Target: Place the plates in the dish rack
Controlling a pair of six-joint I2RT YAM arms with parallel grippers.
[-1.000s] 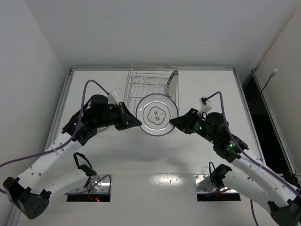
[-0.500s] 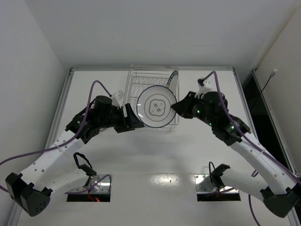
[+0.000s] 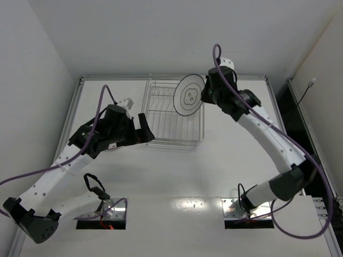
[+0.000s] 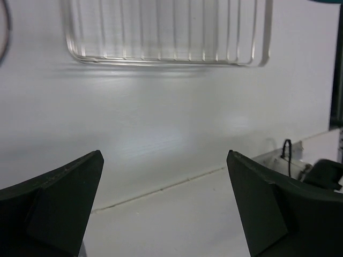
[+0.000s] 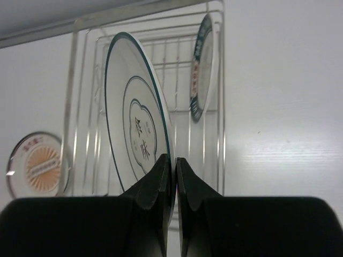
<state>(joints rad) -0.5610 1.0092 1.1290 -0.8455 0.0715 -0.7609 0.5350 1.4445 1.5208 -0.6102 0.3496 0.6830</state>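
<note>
The right gripper [image 5: 172, 160] is closed on the rim of the flower-outline plate [image 5: 134, 134], which is held on edge over the dish rack [image 3: 177, 142], face turned to the rack's left. The patterned-rim plate [image 5: 203, 67] is stood upright at the rack's right end. The orange-centred plate [image 5: 37, 163] is laid flat left of the rack. The left gripper [image 4: 164, 155] is spread wide and empty near the rack's front-left corner.

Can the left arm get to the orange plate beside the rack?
Probably yes. The left gripper is open and empty, and the orange plate lies uncovered on the table, just outside the dish rack.
</note>
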